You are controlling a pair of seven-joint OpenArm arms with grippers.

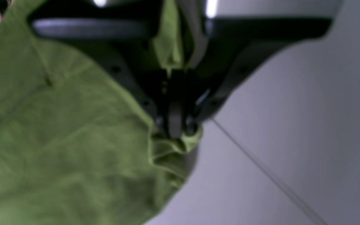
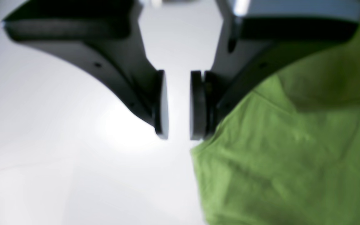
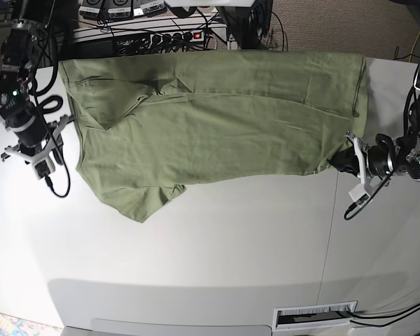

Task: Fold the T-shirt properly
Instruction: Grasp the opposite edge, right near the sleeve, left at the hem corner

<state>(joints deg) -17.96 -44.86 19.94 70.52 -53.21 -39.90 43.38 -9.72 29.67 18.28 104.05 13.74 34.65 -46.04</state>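
White table (image 3: 196, 266): one T-shirt (image 3: 217, 119); left gripper (image 1: 175, 131) pinching hem.

Two dark fingers of the right gripper (image 2: 179, 106) hang over a white table (image 2: 58, 140), their flat straight-edged pads (image 2: 197, 104) facing each other across a narrow gap with nothing between them. A green T-shirt (image 2: 286, 162), soft and creased, fills the lower right of the blurred frame, its edge lying just below the right-hand pad.
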